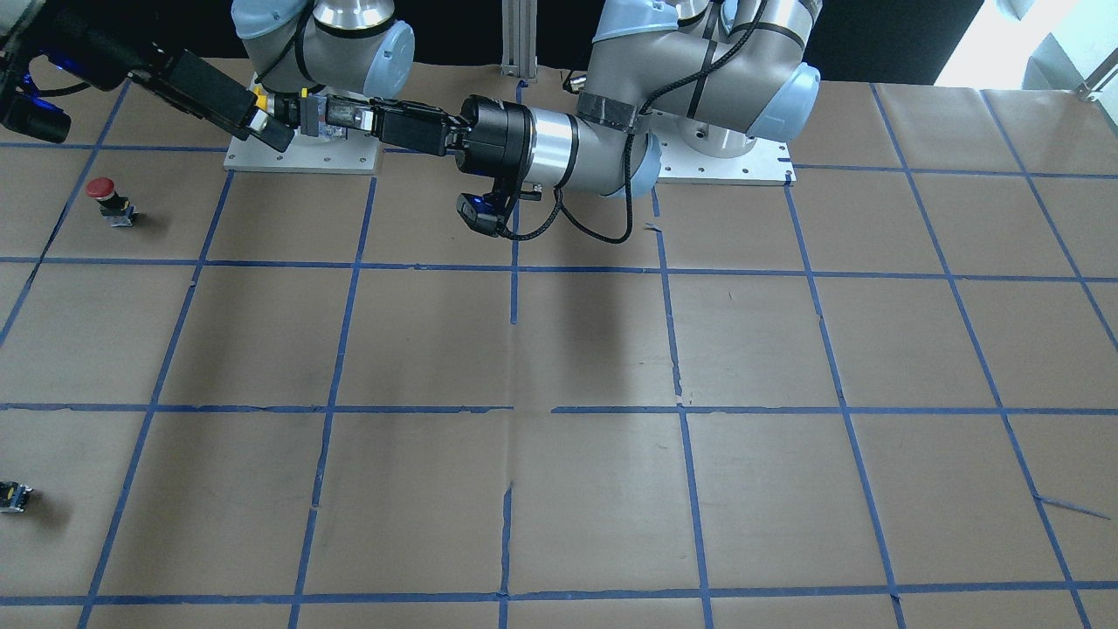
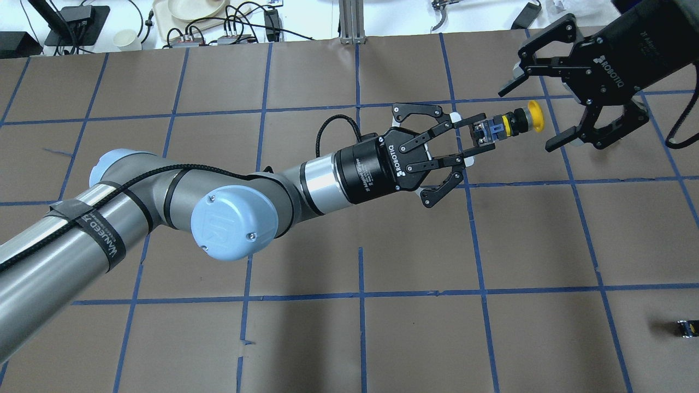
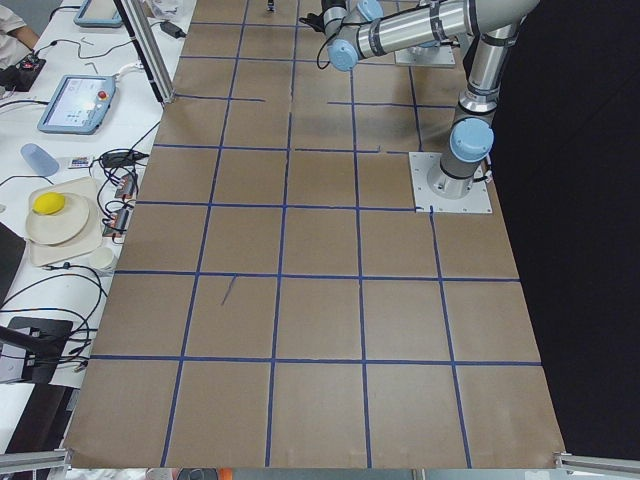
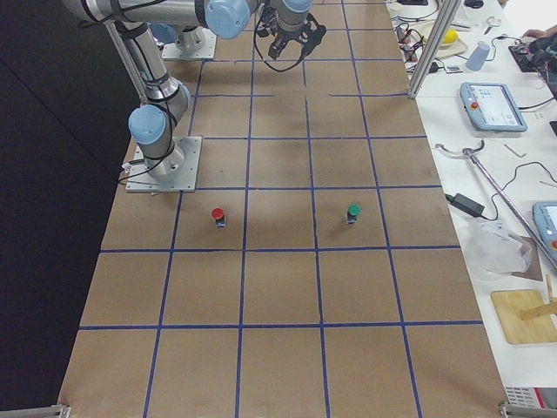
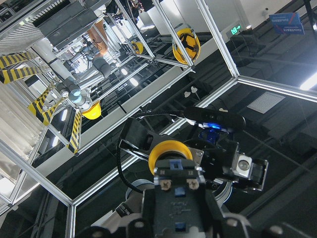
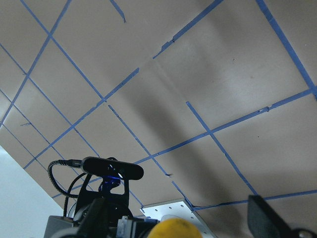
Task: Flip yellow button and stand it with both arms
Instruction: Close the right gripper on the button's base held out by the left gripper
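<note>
Left fingers [image 2: 437, 162]: clenched on the back end of the yellow button [image 2: 510, 124]; the left gripper [image 2: 474, 141] holds it clear of the table [image 2: 524, 229].
Right fingers [image 2: 562, 139]: spread wide, one on each side of the yellow cap and apart from it; the right gripper [image 2: 528, 118] holds nothing.
Yellow button: one. It lies sideways in the air at the far right of the overhead view, its cap pointing right, into the open right gripper. The left wrist view shows it from behind, with two screw terminals in front of the yellow cap.
Arms: two, the left arm [image 2: 235, 218] reaching across from the near left and the right arm [image 1: 341, 52] coming in from the right.
Other buttons: one red button [image 4: 218, 215] and one green button [image 4: 352, 212], both standing on the table, well apart from each other and from the grippers.
Green button's base: dark, small, with a yellow mark, on the table at the near right edge of the overhead view.
Writing: "ROBOTIQ" in white on the body of each gripper. A black strap [image 2: 101, 237] on the left arm carries white letters, only partly readable.
</note>
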